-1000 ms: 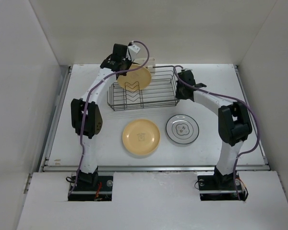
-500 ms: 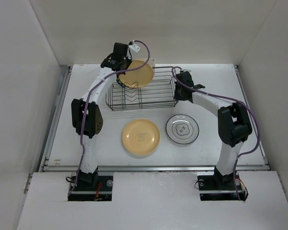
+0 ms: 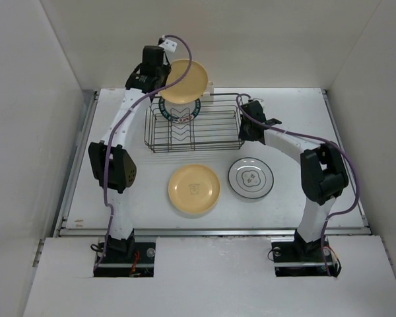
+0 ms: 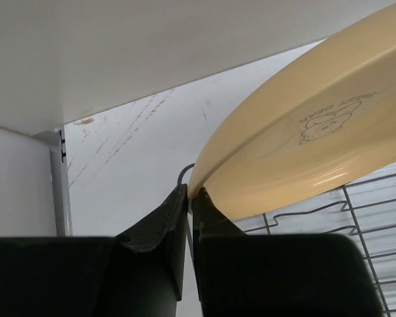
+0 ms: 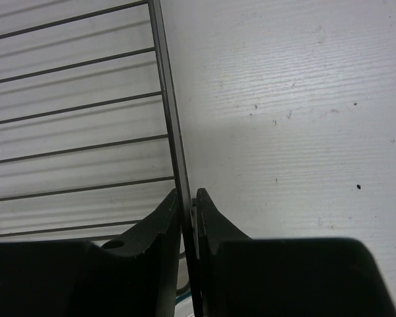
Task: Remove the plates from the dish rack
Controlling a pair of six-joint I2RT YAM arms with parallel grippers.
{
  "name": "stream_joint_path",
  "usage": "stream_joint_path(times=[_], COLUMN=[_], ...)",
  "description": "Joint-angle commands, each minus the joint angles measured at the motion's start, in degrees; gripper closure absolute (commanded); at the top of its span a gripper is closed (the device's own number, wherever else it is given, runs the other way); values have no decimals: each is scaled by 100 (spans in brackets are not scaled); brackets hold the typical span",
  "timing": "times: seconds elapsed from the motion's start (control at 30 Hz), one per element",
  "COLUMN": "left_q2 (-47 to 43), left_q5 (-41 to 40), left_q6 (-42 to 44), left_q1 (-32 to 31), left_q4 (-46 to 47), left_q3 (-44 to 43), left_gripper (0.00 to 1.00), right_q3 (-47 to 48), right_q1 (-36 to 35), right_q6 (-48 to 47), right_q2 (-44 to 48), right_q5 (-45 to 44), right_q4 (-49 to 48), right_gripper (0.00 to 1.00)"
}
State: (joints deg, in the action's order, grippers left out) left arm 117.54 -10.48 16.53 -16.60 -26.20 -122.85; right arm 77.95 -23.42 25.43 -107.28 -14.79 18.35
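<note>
yellow plate point(image 4: 303, 145) is clamped by just its rim in the left tool point(image 4: 190, 198), up above the dish rack point(image 3: 218, 132). grip that thin could let it swing or drop onto the patterned plate point(image 3: 179, 110) below the tool. right tool point(image 5: 188, 198) is clenched on the rack's end wire.

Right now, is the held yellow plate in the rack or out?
Out: left fingers pinch the plate by its rim, held above the rack.

2 fingers point(image 4: 160, 219) pinch rim of yellow bear-print plate point(image 4: 297, 155); dish rack wires point(image 4: 365, 256) below, white worktop point(image 4: 129, 148) behind.
</note>
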Motion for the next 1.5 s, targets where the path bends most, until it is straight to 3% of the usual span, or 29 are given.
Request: stream_joint_path(times=[0.0, 0.1, 0.23, 0.37, 0.4, 0.43, 0.53, 0.73, 1.03, 1.13, 1.2, 1.27, 1.33, 1.4, 1.43, 1.47], left_q2=[-740, -802, -951, -1005, -952, -882, -881, -829, -521, -389, -328, -328, -503, -687, -897, -1003], left_q5=[160, 651, 2064, 4434, 4519, 4520, 4134, 3317, 2771, 2551, 2551, 2551, 2551, 2708, 2979, 3112], left_q6=[-738, -985, -1091, 92, 948, 1314, 2010, 2030, 1406, 1405, 1405, 1405, 1405, 1405, 1405, 1248], left_q1=[156, 314, 517, 457, 238, 114, -315, -870, -1214, -1267, -1267, -1267, -1267, -1267, -1171, -918], left_q4=[-95, -745, -1957, -3915, -4398, -5125, -5667, -5344, -4729, -4728, -4807, -4807, -4807, -4807, -4807, -4651], left_q3=[-424, -643, -916, -803, -715, -575, 294, 1771, 2212, 2212, 2212, 2212, 2046, 1670, 1511, 1344], left_gripper=[100, 100, 100, 100, 100, 100, 100, 100, 100, 79, 58, 26, 17, 15, 15, 14], right_q3=[-35, -35, -35, -35, -35, -87, -87, -192, -307, -307, -307, -254, -202, -149, -149, -149], right_q1=[-57, -57, -57, -57, -57, -57, -57, -57, -57, -57, -57, -57, -57, -57, -57, -57], right_q6=[102, 155, 269, 322, 322, 322, 322, 322, 375, 375, 375, 375, 322, 165, 94, 7], right_q2=[208, 208, 261, 313, 313, 313, 313, 313, 480, 480, 480, 480, 480, 734, 848, 1093], right_q5=[-262, -314, -367, -367, -367, -315, -314, -314, -367, -367, -367, -420, -420, -472, -473, -473], right_q4=[1, 2, 55, 55, 55, 55, 55, 55, 55, 55, 107, 169, 169, 169, 99, -23], right_gripper=[100, 100, 100, 100, 100, 100, 100, 100, 100, 100, 100, 89, 76, 60, 44, 37])
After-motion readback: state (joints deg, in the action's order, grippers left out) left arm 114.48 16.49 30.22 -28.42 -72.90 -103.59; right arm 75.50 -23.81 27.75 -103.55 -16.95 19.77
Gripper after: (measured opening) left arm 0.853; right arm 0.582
